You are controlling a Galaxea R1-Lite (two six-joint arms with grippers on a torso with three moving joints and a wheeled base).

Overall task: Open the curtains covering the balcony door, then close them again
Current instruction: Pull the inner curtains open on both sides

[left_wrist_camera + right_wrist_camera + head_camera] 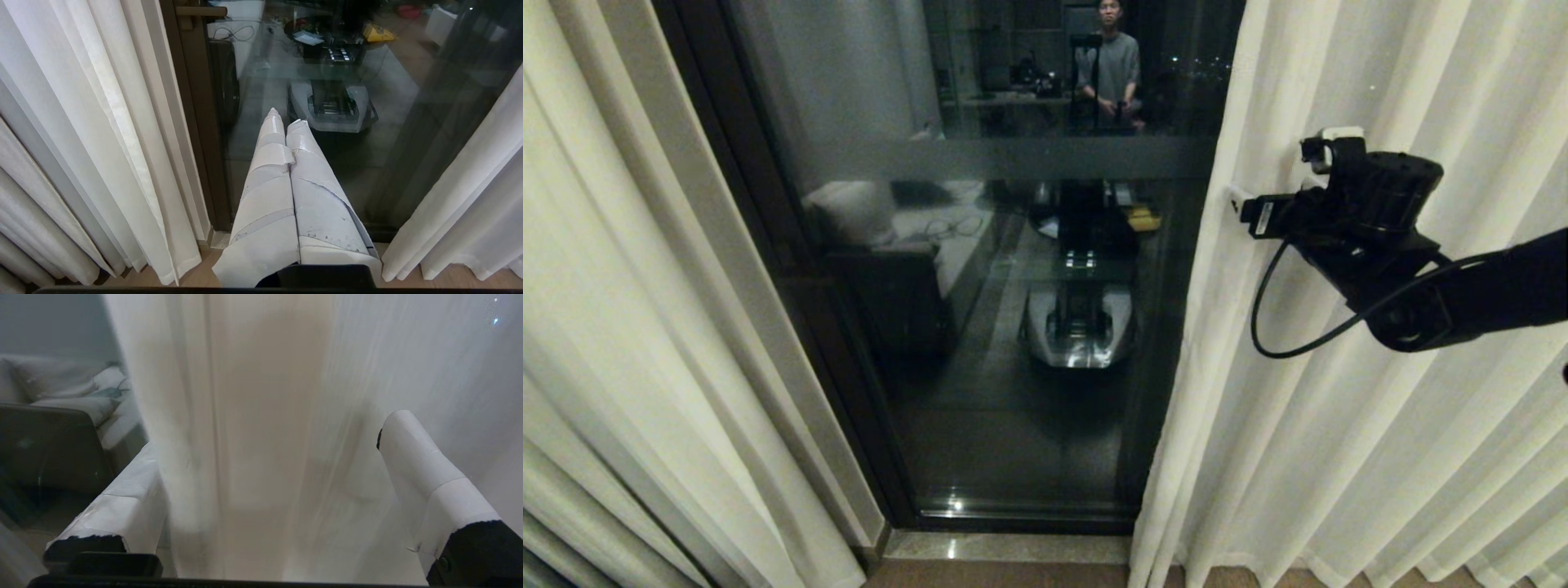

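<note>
Cream right curtain (1339, 425) edge sits between the right gripper (269, 465)'s spread fingers (425, 473); left fingers (282, 163) together.

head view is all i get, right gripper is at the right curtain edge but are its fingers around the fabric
Observer: Yes. In the right wrist view the right gripper stands open with the right curtain edge between its fingers.
Operator: where's the left gripper
Observer: Left gripper is shut, empty, pointing at the balcony door low down.
Operator: left curtain near it
Observer: No, the left curtain hangs apart from it.
</note>
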